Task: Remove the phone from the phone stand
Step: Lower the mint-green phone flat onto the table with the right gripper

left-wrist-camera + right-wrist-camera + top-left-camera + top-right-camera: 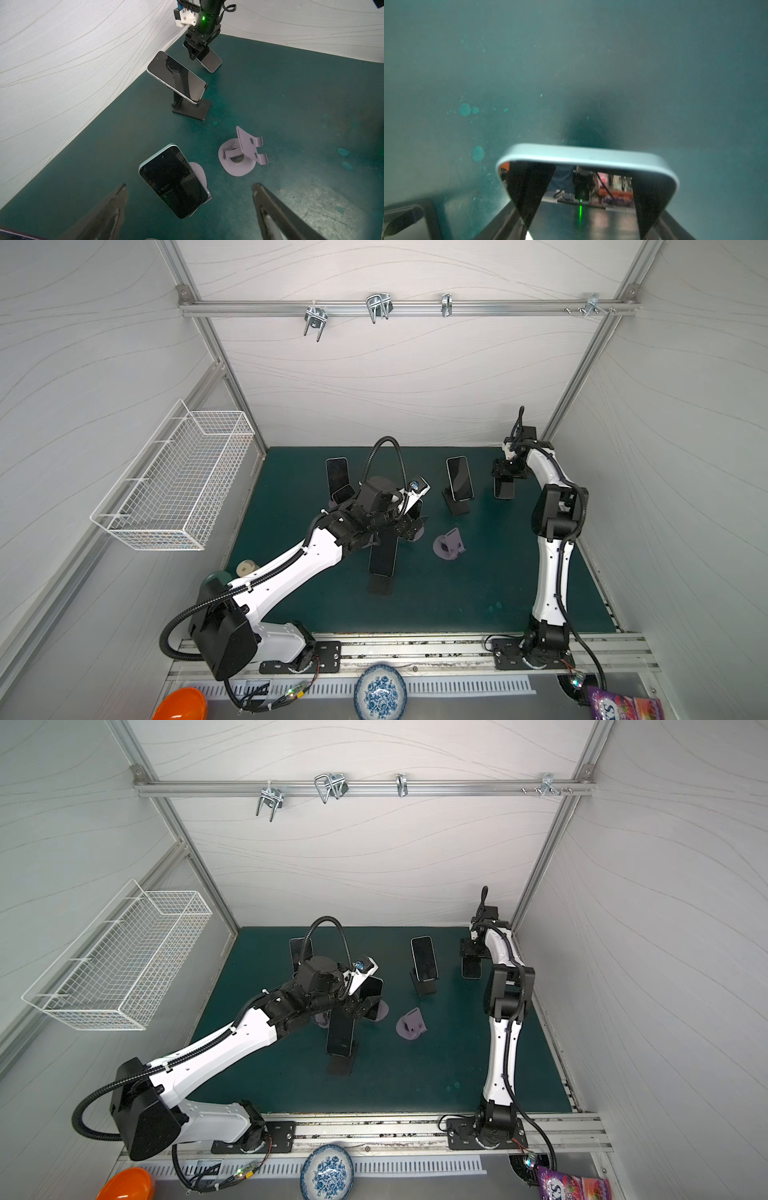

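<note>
Dark-green matted counter carries several stands w/ phones. Task item for the next move, by my read: the dark-screened phone w/ pale-blue rim, leaning back on a lilac round-base stand near mid-counter. L arm is right at it. R arm is well apart at the far R corner and occupied.

Just beside it is an empty lilac folding stand, cradle bare. Farther back, a black-screened phone w/ silver rim sits on a black flat-base stand, w/ the R arm near.

R end effector: clamped on one short end of another pale-blue-rimmed phone, off any stand and low over the counter. Can't tell if it touches the mat.

L end effector: fingers spread wide, nothing held, one each side of the phone, which lies straight ahead betw. them. Key relation: the phone's long axis runs up the stand's slope and looks skewed to the finger line. So prob. a wrist twist is needed before closing on the long edges, then a lift up and out of the lip.
</note>
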